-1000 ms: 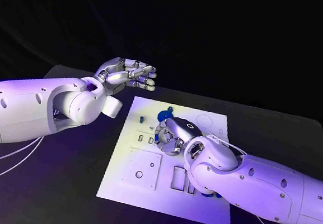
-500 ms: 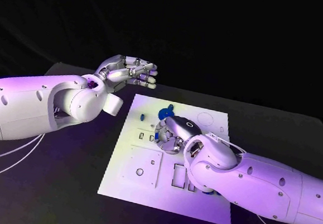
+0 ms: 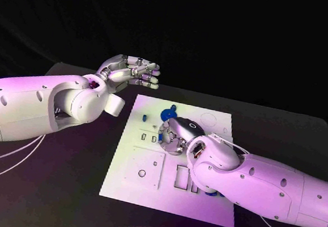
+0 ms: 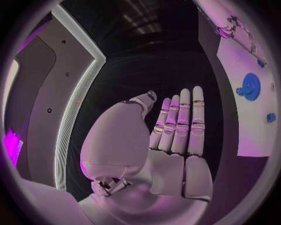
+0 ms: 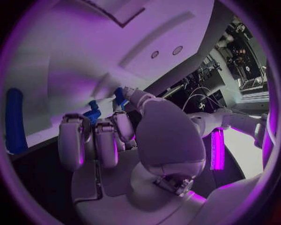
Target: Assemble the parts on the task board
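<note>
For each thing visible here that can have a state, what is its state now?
Silver left hand: raised beyond the board, fingers apart, holding nothing.
Silver right hand: over the board, fingers curled, pinching a small blue part.
White task board: flat on the table.
Blue gear-shaped part: lying on the board.

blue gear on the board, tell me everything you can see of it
The blue gear is a flat round disc with small teeth round its rim and a pale hole at its centre, plastic by its look. It lies flat at the far end of the white board, just beyond the right hand. No hand visibly touches it.
</note>
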Controlling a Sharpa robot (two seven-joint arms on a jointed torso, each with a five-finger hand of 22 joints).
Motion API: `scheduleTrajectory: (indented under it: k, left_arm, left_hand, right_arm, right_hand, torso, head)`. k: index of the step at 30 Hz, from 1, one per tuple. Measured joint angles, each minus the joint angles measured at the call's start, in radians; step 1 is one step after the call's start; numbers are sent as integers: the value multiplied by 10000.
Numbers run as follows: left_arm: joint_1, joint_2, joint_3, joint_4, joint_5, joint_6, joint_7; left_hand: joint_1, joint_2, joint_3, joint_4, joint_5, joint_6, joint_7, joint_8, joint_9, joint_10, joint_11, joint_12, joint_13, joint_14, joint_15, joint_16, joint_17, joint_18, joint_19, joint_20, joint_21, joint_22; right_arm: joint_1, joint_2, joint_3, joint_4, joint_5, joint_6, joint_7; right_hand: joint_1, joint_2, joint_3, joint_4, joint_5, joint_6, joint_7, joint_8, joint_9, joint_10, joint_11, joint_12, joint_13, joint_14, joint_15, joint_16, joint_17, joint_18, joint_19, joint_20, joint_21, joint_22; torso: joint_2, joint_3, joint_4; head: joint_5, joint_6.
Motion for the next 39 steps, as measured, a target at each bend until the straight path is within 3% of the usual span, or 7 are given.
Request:
scheduleTrajectory:
  k: [8, 16, 23, 26, 31, 35, 39]
  left_arm:
    - [0, 2, 0, 0, 1, 0, -19]
    - [0, 3, 0, -6, 2, 0, -45]
    - [0, 3, 0, -10, 2, 1, -64]
    - [0, 3, 0, -11, 2, 1, -70]
    - [0, 1, 0, -11, 2, 1, -70]
    - [0, 0, 0, -24, 0, -4, -72]
    - [0, 2, 0, -86, -101, -26, -129]
  left_hand:
    - [0, 0, 0, 0, 0, 0, 0, -39, 0, 0, 0, 0, 0, 0, 0, 0, 0, 0, 0, 0, 0, 0]
    - [0, 1, 0, 0, 0, 0, 0, -48, -9, 1, 0, 0, 0, 0, 0, 0, -1, 0, 0, 0, 0, 0]
    - [0, 1, 0, -1, 0, -35, 35, -48, -8, 0, 0, 0, 1, 0, 0, 0, 9, 0, -1, 0, 0, 0]
    - [0, 1, 0, -1, 0, -35, 35, -48, -9, 0, -1, 1, 0, 0, 1, 0, 10, 0, -1, 0, 0, 0]
    - [0, 1, 0, -1, 0, -35, 35, -48, -8, 0, -1, 1, 1, 0, 1, 21, 24, 0, -1, 0, 0, 1]
    - [0, 1, -30, 29, 0, -35, 35, -48, -2, 3, -3, 1, 1, 274, -49, 232, 124, -1, 195, -41, 138, 14]
    - [-25, -23, -199, 198, 0, 115, -115, -48, 59, 412, -230, 179, 78, 1102, -310, 1152, 659, 0, 841, -317, 677, 262]
  right_arm:
    - [-13, 12, -4, -15, -30, 39, 0]
    - [-19, 15, -9, -15, -42, 61, 7]
    - [-20, 23, -10, 6, -46, 36, 31]
    - [-20, 24, -11, 11, -46, 8, 59]
    - [-21, 16, -12, 11, -43, -82, 121]
    - [-21, -40, -13, 48, -34, -243, 185]
    - [-18, -351, -13, 330, 18, -629, 339]
  right_hand:
    - [-68, -68, -5, -2, -136, -61, 32, 0, -10, 0, 0, 0, -26, 0, 0, 0, -1, 1, 0, 0, 0, -1]
    - [-168, -168, -143, 86, -703, -291, 113, -2, -49, -2, 73, 0, -41, 0, 0, 0, -2, 1, 0, 0, 0, -2]
    - [-188, -302, -364, 211, -1248, -776, 181, -235, -124, -104, 174, -66, -150, 2, 77, 0, -2, 1, 5, 5, 0, -3]
    - [-427, -541, -808, 460, -1388, -1321, 204, -497, -204, -127, 197, -66, -154, 17, 91, 0, -2, 2, 38, 38, 0, -3]
    - [-394, -591, -1704, 897, -1388, -1974, 191, -830, -254, -127, 197, -66, -154, 17, 91, 0, -3, 2, 38, 38, 0, -4]
    - [-151, -426, -2223, 1134, -1388, -2085, 191, -872, -250, -127, 197, -66, -167, 17, 91, 0, -3, 2, 38, 38, -7, -4]
    - [318, -160, -2791, 1464, -1388, -2105, 164, -872, -150, -126, 197, -66, -167, 17, 91, 0, -3, 3, 38, 38, -56, -5]
  torso:
    - [-4, 1, -12]
    - [-5, 2, -12]
    - [-3, 3, -10]
    - [-2, 2, -8]
    - [-2, 0, -7]
    - [-2, 0, -7]
    - [-4, 0, -6]
  head:
    - [14, -38]
    - [10, -70]
    - [-1, -75]
    - [-1, -75]
    - [-1, -81]
    - [-2, -82]
    - [-2, -81]
